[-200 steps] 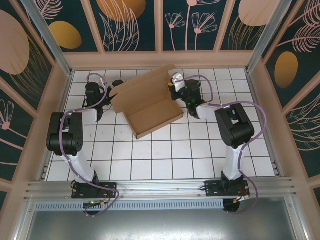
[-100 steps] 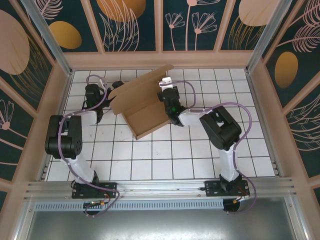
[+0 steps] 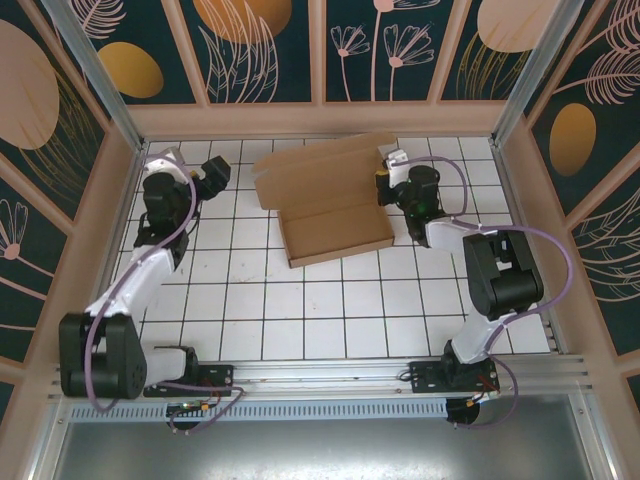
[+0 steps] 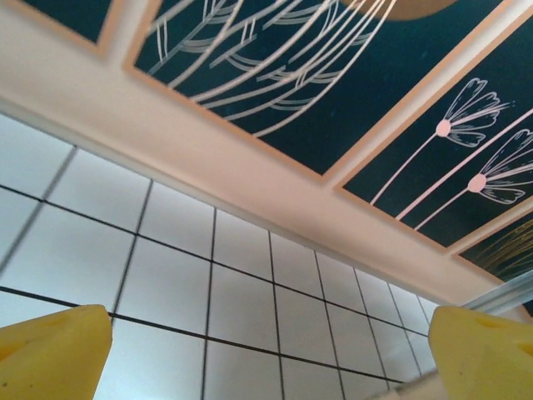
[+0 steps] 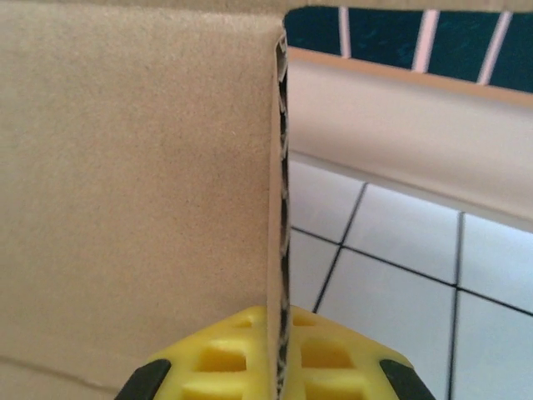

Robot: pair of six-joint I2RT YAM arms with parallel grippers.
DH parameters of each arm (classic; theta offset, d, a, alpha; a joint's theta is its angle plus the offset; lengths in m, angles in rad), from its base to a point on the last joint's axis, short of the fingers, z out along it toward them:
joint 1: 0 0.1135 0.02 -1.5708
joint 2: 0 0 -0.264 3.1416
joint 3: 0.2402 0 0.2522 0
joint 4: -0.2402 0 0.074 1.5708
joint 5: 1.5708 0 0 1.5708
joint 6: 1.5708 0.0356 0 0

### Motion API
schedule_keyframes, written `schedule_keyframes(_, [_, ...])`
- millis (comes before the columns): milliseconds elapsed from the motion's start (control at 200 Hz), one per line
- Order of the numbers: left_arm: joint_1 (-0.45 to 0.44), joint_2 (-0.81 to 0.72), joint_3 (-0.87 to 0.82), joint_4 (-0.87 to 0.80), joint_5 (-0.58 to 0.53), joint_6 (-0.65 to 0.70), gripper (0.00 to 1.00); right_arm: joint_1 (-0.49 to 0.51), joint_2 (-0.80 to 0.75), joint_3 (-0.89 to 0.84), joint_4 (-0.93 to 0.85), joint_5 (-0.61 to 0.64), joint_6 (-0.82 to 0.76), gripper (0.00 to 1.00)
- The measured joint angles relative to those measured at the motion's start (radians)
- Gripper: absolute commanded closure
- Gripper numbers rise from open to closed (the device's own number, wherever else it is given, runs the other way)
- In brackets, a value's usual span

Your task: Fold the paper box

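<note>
The paper box [image 3: 325, 195] is brown cardboard, lying at the back middle of the white tiled floor, with a shallow tray part in front and a broad flap raised behind it. My right gripper [image 3: 384, 176] is at the box's right end, shut on an upright cardboard edge [image 5: 279, 208]. Its yellow fingers [image 5: 216, 358] press that panel from both sides. My left gripper [image 3: 218, 176] hangs left of the box, apart from it, and stands open. In the left wrist view its yellow fingertips [image 4: 52, 350] are far apart with bare tile between them.
A pale rim [image 3: 320, 120] and patterned panels close the floor at the back and sides; the back wall [image 4: 250, 158] is close ahead of the left wrist. An aluminium rail [image 3: 320, 375] runs along the near edge by both arm bases.
The right gripper has pulled the box to the right and turned it flatter. The left arm has drawn back to the left, off the box, and its jaws have widened.
</note>
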State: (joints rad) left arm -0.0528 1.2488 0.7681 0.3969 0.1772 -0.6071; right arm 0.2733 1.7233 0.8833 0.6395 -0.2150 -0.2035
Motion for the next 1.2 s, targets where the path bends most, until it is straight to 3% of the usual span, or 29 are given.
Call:
schedule_keyframes(120, [0.0, -0.086, -0.102, 0.076, 0.045, 0.101, 0.08, -0.006, 0.0, -0.034, 0.024, -0.095, 0.001, 0.98])
schedule_keyframes(225, [-0.006, -0.152, -0.26, 0.192, 0.133, 0.209, 0.04, -0.006, 0.0, -0.041, 0.035, -0.144, 0.002, 0.98])
schedule_keyframes(375, [-0.012, -0.174, -0.35, 0.214, 0.182, 0.392, 0.05, -0.006, 0.0, -0.05, 0.047, -0.181, -0.008, 0.97])
schedule_keyframes(596, [-0.011, -0.039, -0.237, 0.206, 0.253, 0.669, 0.09, -0.006, -0.008, -0.066, 0.06, -0.206, -0.027, 0.97])
schedule_keyframes(736, [0.006, 0.089, -0.103, 0.183, 0.325, 0.761, 0.12, -0.005, -0.008, -0.065, 0.056, -0.206, -0.027, 0.97])
schedule_keyframes(1111, [0.025, 0.362, 0.029, 0.184, 0.526, 0.798, 0.2, 0.01, -0.008, -0.048, 0.022, -0.206, -0.051, 0.97])
schedule_keyframes(1201, [0.025, 0.384, 0.029, 0.185, 0.542, 0.803, 0.31, 0.011, -0.008, -0.047, 0.018, -0.206, -0.053, 0.97])
